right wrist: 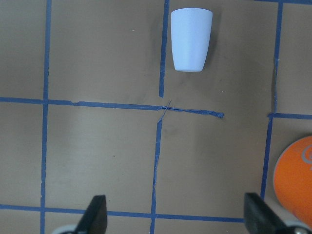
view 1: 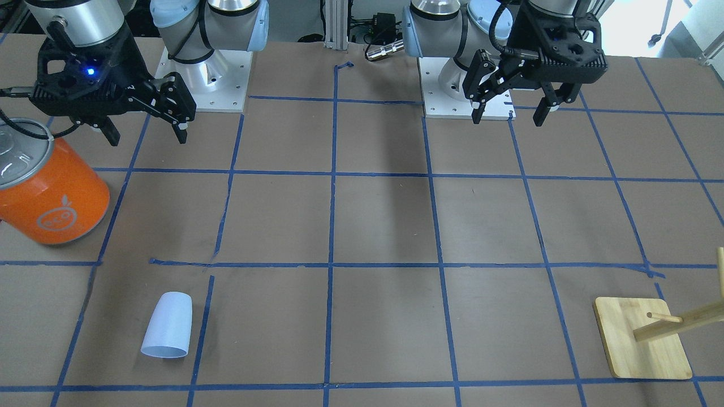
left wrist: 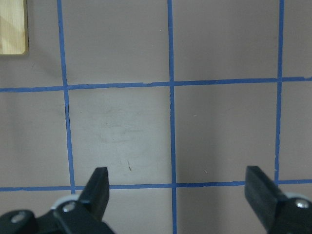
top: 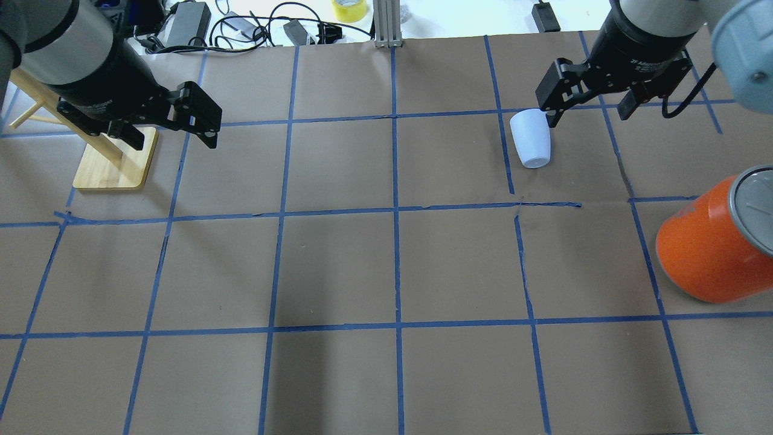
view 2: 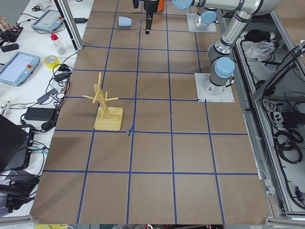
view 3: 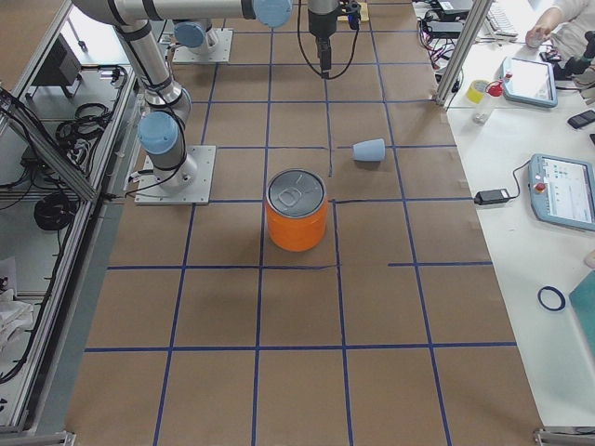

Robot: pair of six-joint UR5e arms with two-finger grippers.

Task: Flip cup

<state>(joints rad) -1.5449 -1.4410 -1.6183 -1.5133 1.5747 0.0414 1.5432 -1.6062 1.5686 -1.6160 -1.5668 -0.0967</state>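
Note:
The cup [view 1: 167, 325] is a small pale blue-white tumbler lying on its side on the brown paper, wide end away from the robot. It also shows in the overhead view [top: 531, 142] and the right wrist view [right wrist: 191, 39]. My right gripper [view 1: 147, 133] is open and empty, held well above the table on the robot's side of the cup; it also shows in the overhead view [top: 589, 112] and the right wrist view [right wrist: 175, 219]. My left gripper [view 1: 509, 116] is open and empty above the other half of the table [top: 172, 136], over bare paper [left wrist: 178, 195].
A large orange can [view 1: 51, 192] with a silver top stands near the right gripper, between the cup and the robot [top: 712, 248]. A wooden peg rack [view 1: 645, 345] on a flat base stands on the left arm's side [top: 115, 166]. Blue tape lines grid the paper.

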